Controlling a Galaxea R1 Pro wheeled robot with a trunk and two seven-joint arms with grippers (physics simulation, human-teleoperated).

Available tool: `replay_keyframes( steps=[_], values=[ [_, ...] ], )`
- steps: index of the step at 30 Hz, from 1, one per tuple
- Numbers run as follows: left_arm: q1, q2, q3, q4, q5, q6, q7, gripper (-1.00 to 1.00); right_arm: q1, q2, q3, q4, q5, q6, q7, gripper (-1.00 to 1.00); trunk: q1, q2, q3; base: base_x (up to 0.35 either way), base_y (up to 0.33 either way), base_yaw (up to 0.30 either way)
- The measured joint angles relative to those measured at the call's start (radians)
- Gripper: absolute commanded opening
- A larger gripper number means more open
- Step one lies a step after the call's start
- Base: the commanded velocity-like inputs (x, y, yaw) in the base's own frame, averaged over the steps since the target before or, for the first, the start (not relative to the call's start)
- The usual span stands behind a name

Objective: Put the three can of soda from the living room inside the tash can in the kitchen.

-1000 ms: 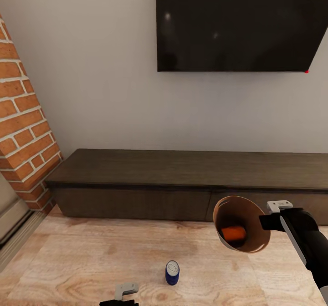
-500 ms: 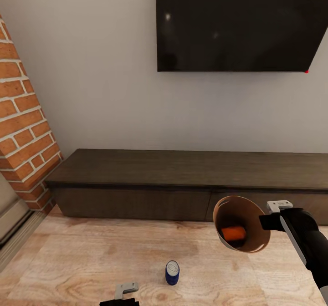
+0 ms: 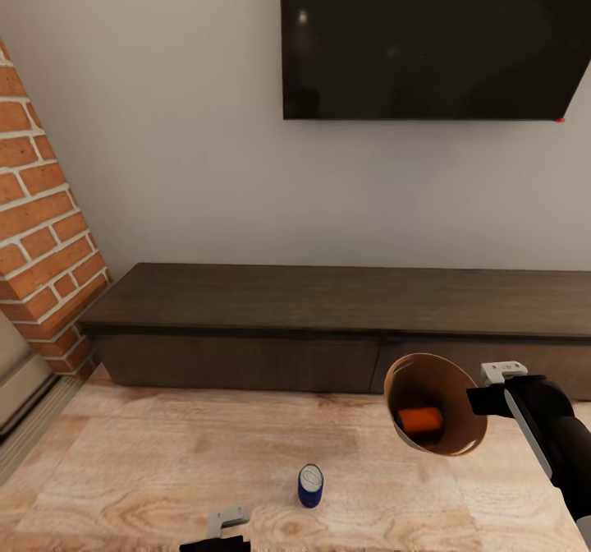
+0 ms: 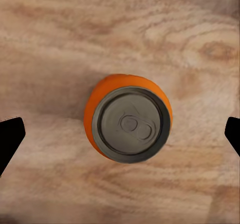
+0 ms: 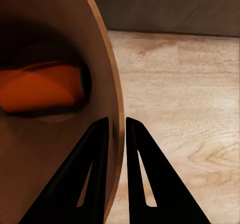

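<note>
Three soda cans show at this moment. One orange can (image 3: pixel 421 420) lies on its side inside the trash can (image 3: pixel 435 404), whose tan inside faces the head camera because it is held open end up above the floor. A blue can (image 3: pixel 310 485) stands upright on the floor (image 3: pixel 164 462), left of the trash can and apart from it. Another orange can (image 4: pixel 128 118) stands upright on the same wood, seen from straight above in the left wrist view.

That floor is light wood with a strong grain. Behind the cans runs a long, low dark-wood cabinet (image 3: pixel 328 330) against a pale wall (image 3: pixel 180 125). A black TV (image 3: pixel 435 39) hangs on the wall above it, and a red brick pillar (image 3: pixel 41 240) rises at the left.

The right gripper (image 5: pixel 117 129) is clamped on the trash can's rim, one finger inside the wall and one outside. The left gripper (image 4: pixel 120 134) hangs spread wide over the upright orange can, its fingertips (image 4: pixel 10 136) well apart from the can on either side, touching nothing.
</note>
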Motion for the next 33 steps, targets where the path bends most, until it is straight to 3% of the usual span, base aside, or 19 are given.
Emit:
replay_keyframes(
  steps=[9,33],
  values=[
    [0.000,0.000,0.000,0.000,0.001,-0.007,-0.025,1.00,0.000,0.000,0.000,0.000,0.000,0.000,0.000,-1.00,0.004,-0.002,-0.035,0.000,0.000,0.000],
    [-0.028,0.002,0.000,0.000,0.003,-0.034,-0.031,1.00,0.000,0.000,0.001,0.000,0.000,0.000,0.000,-1.00,0.004,-0.002,-0.035,0.000,0.000,0.000]
  ],
)
